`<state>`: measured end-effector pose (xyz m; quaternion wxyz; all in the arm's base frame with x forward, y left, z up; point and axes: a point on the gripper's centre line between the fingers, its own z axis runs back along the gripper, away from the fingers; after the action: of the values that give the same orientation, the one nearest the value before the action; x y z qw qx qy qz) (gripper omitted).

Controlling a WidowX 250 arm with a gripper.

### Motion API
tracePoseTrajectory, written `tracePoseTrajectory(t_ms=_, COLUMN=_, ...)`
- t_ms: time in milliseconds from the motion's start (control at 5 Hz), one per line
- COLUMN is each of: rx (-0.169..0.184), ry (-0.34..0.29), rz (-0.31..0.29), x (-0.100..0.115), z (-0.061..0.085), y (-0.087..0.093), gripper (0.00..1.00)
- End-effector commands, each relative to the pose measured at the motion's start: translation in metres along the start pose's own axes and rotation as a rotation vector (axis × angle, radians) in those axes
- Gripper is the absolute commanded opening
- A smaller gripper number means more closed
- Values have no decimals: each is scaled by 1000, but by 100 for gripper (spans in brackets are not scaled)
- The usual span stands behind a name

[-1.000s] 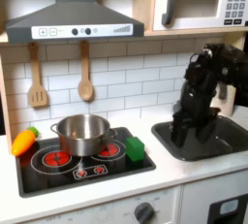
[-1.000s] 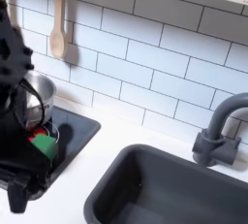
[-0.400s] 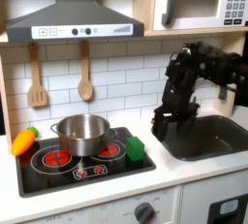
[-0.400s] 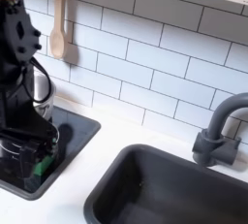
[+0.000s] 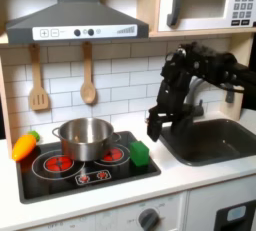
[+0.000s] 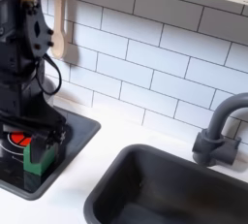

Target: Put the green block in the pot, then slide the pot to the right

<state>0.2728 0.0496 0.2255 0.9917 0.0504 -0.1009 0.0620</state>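
The green block [image 5: 140, 154] lies on the stove's front right corner, just right of the shiny steel pot [image 5: 85, 137], which stands between the burners. My gripper [image 5: 157, 127] hangs open a little above and to the right of the block in the first exterior view, with nothing held. In the second exterior view the gripper [image 6: 44, 137] sits low over the green block [image 6: 39, 158], one finger in front of the block, covering part of it. There the arm hides the pot.
An orange carrot [image 5: 24, 145] lies at the stove's left edge. The dark sink [image 5: 215, 140] with its faucet [image 6: 218, 131] lies right of the stove [image 5: 60, 180]. Wooden utensils [image 5: 88, 75] hang on the tiled wall behind.
My arm has swung from over the sink toward the first exterior view's left, ending beside the green block at the stove's edge. Pot, block and carrot have not moved.
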Motion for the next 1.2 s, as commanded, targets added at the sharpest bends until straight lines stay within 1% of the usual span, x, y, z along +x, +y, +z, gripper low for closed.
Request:
tracePoseTrajectory(t_ms=0, rx=7, ry=2, rz=-2, x=24, z=-11, y=2, gripper=100)
tracePoseTrajectory(t_ms=200, rx=6, ry=10, rz=-14, x=29, z=-15, y=0, gripper=100)
tracePoseTrajectory(t_ms=600, rx=6, ry=26, rz=-3, x=46, z=-30, y=0, gripper=100)
tracePoseTrajectory(t_ms=800, rx=8, ry=40, rz=-6, x=53, z=-39, y=0, gripper=100)
tracePoseTrajectory(t_ms=1000, rx=3, ry=57, rz=-24, x=54, z=-49, y=-1, gripper=100)
